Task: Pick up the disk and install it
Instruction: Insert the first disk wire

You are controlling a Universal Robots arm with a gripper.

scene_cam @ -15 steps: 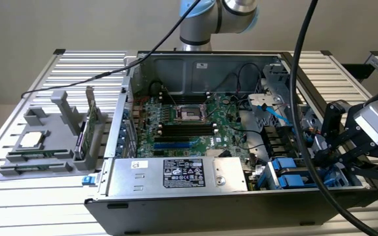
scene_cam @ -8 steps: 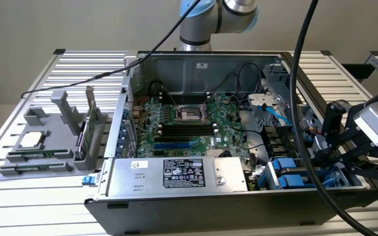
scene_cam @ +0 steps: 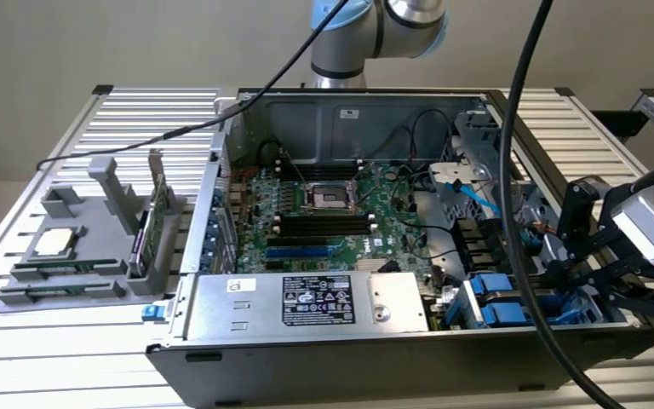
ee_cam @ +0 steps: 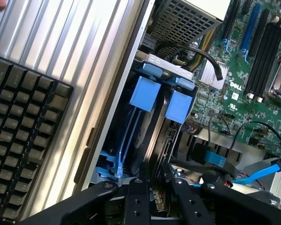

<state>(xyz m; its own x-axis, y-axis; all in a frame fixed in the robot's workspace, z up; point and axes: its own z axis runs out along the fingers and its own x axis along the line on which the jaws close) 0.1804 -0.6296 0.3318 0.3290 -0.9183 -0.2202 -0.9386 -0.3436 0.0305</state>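
Black angular fingers of the gripper pinch the thin edge of the flat disk, which stands upright in its smooth blue plastic bracket inside the grey metal computer case.

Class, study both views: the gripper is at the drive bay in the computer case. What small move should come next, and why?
Probably a firm grip on the disk and a slow, straight lift up out of the bay. The gripper sits in line with the disk, which stands on edge beside a second blue-tabbed carrier, so sideways drift would likely jam it.
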